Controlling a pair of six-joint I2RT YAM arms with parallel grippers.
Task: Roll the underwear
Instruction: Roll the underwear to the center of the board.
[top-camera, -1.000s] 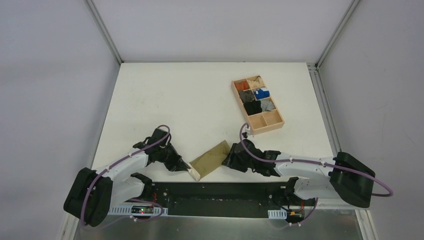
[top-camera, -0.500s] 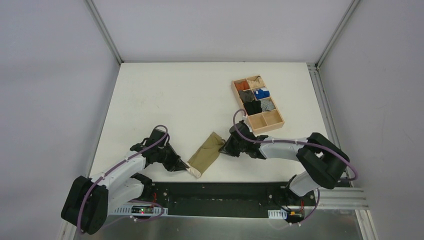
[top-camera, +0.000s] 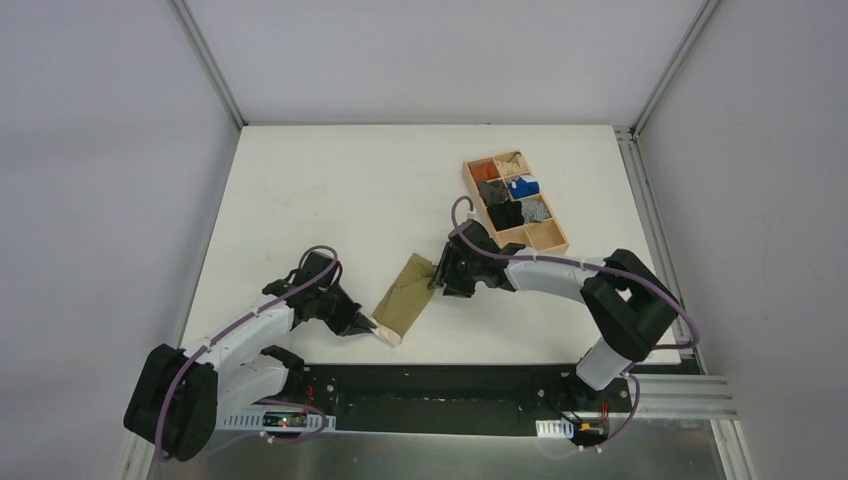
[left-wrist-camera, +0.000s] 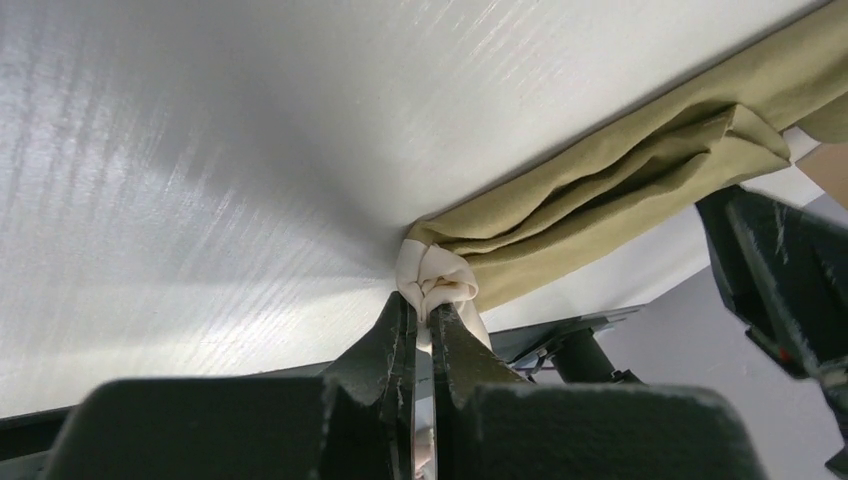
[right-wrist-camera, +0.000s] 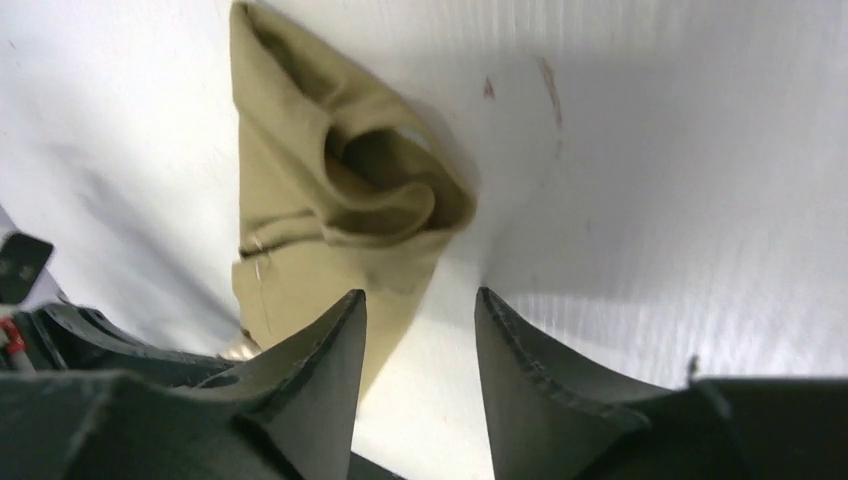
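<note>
My right gripper (top-camera: 436, 276), jaws apart, has swung the far end of the underwear (top-camera: 405, 296) toward the back, and rolling has not yet begun; my left gripper (top-camera: 371, 325) clamps the waistband (left-wrist-camera: 437, 281).

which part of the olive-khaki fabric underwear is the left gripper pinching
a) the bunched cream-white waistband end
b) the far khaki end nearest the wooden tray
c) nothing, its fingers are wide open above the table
A: in the left wrist view the left gripper is shut on the bunched cream-white waistband at the near end of the olive-khaki fabric underwear.
</note>
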